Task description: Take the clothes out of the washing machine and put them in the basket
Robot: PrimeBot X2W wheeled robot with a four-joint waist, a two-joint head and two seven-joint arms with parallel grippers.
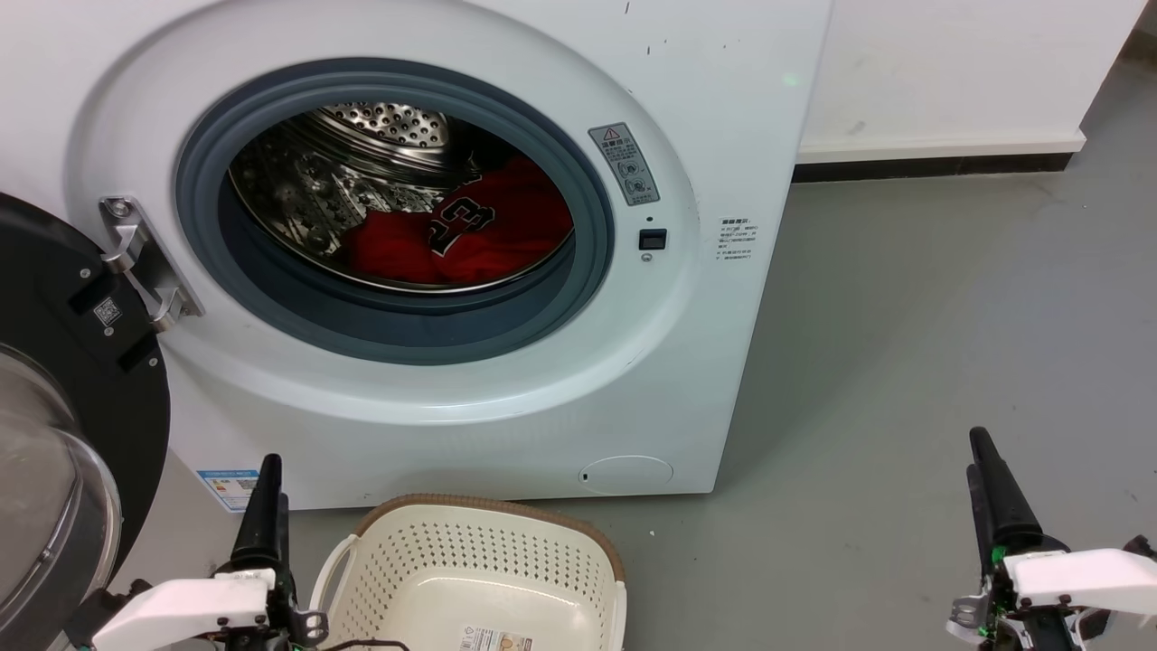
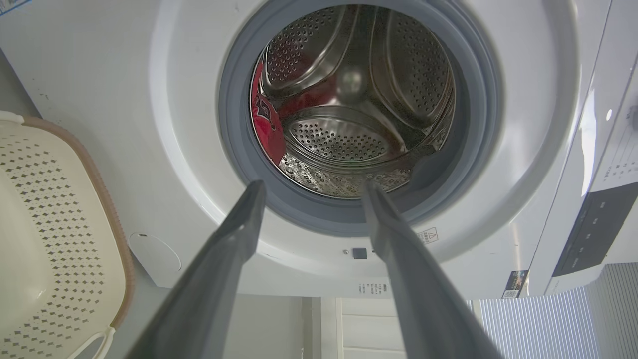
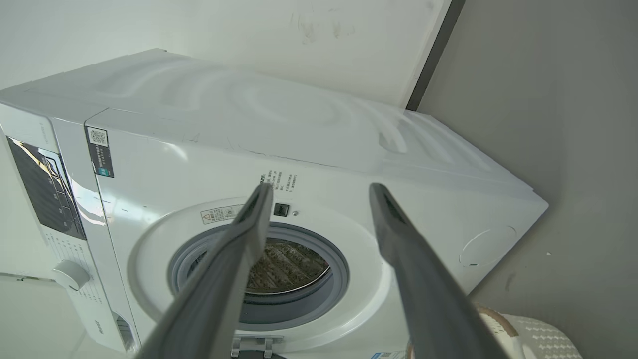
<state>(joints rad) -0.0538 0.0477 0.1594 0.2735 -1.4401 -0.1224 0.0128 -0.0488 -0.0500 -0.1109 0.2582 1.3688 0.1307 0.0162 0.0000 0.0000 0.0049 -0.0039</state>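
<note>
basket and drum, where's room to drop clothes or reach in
The basket is bare but for its label. Grey floor right of the washing machine is open. In the drum the upper left is bare steel; the clothes crowd its lower right. The open door hems the left.

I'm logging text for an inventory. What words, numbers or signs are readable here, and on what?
"23": on the red jersey inside the washing machine.
Warning triangle: on the grey sticker on its front; its text is unreadable.
Too small to read: the basket label, the door QR tag.
</note>
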